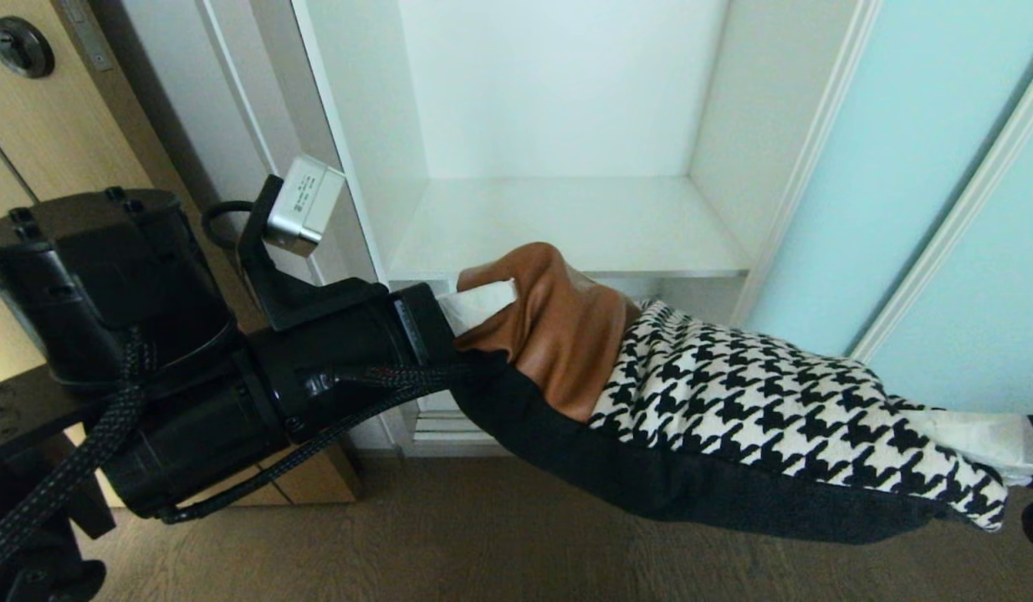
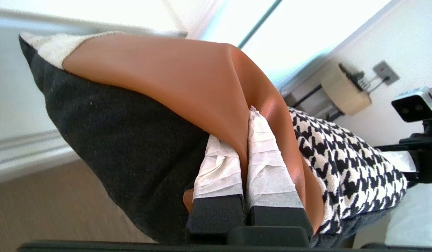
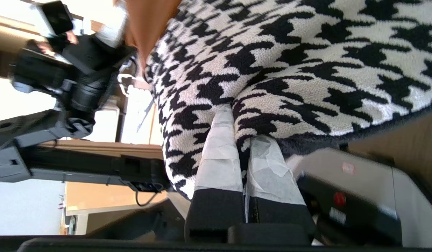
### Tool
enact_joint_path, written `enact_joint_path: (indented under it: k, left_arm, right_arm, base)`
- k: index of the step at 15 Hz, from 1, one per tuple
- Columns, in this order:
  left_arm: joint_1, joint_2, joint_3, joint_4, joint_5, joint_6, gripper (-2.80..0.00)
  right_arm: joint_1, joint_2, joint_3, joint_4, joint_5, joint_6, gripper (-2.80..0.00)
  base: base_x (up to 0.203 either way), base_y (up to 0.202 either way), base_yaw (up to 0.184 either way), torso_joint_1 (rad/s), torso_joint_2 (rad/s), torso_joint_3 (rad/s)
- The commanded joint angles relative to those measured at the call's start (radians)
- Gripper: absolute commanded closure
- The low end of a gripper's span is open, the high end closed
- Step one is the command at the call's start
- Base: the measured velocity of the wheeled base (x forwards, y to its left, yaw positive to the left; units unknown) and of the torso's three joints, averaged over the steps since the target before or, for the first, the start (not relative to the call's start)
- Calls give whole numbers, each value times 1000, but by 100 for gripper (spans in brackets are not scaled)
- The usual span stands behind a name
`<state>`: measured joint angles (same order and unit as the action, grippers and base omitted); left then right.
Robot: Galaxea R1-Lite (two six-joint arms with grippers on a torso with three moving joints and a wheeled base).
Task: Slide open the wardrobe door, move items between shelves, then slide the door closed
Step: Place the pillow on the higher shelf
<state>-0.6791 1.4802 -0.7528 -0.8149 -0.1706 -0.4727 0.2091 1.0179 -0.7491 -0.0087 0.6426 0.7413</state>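
Observation:
The cushion [image 1: 733, 393], of tan leather, houndstooth and black backing, hangs in the air between my two grippers, in front of the open wardrobe. My left gripper [image 1: 483, 305] is shut on its tan leather corner [image 2: 174, 77], and a fold of leather is pinched between the taped fingers [image 2: 264, 164]. At the far right, my right gripper [image 1: 984, 439] is shut on the houndstooth edge [image 3: 306, 52], with fabric squeezed between its fingers [image 3: 219, 154]. A white shelf [image 1: 566, 226] lies bare just behind and above the cushion. The sliding wardrobe door [image 1: 901, 167] stands slid aside to the right.
A tan wooden door with a round black lock [image 1: 18, 46] is at the far left. Wood floor [image 1: 483, 543] runs below the cushion. The wardrobe's white side post [image 1: 340, 167] stands close behind my left wrist camera [image 1: 303, 205].

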Motion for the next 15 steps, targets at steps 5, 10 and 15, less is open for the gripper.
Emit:
enact_joint_path:
  k: [5,10,15]
  left_arm:
    - [12,-41,6,-3,3,-1,0]
    - [36,-54,3,-3,5,2,0]
    - [47,-84,3,0,5,2,0]
  right_arm:
    - [54,134,-163,-2,-5,1,0]
    - [61,238,-249,-4,-4,-8,0]
    - [109,283,-351,-2,-8,-5,0]
  base:
    - [0,0,0,0,0,0]
    - [0,0,0,0,0,0]
    - [0,0,0,0,0,0]
